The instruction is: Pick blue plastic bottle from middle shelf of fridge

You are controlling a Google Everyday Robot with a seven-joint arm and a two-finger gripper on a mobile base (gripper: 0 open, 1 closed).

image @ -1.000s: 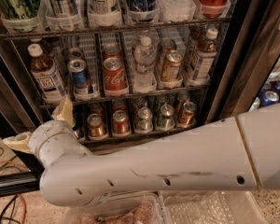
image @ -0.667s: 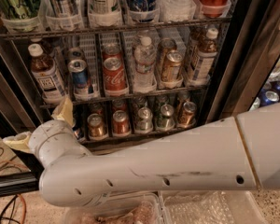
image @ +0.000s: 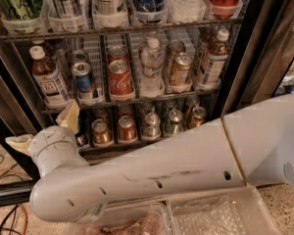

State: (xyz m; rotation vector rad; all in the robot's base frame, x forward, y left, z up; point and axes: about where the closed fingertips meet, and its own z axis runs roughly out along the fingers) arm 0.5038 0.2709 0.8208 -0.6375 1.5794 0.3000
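The blue plastic bottle [image: 46, 77], with brown liquid, a white cap and a white label with a dark square, stands at the left end of the middle shelf [image: 157, 98] of the fridge [image: 240, 67]. A similar bottle [image: 213, 58] stands at the right end. My gripper [image: 43, 129] is open and empty, below and just in front of the left bottle. One cream finger [image: 68, 116] points up at the shelf edge, and the other finger [image: 18, 142] sticks out to the left. My white arm [image: 176, 165] crosses the lower picture.
Between the two bottles stand a blue can [image: 83, 77], a red cola can [image: 120, 77], a clear water bottle [image: 152, 65] and gold cans [image: 179, 67]. Short cans [image: 127, 129] fill the rack below. Clear plastic trays [image: 210, 214] lie under the arm. Cables [image: 5, 173] lie on the floor at left.
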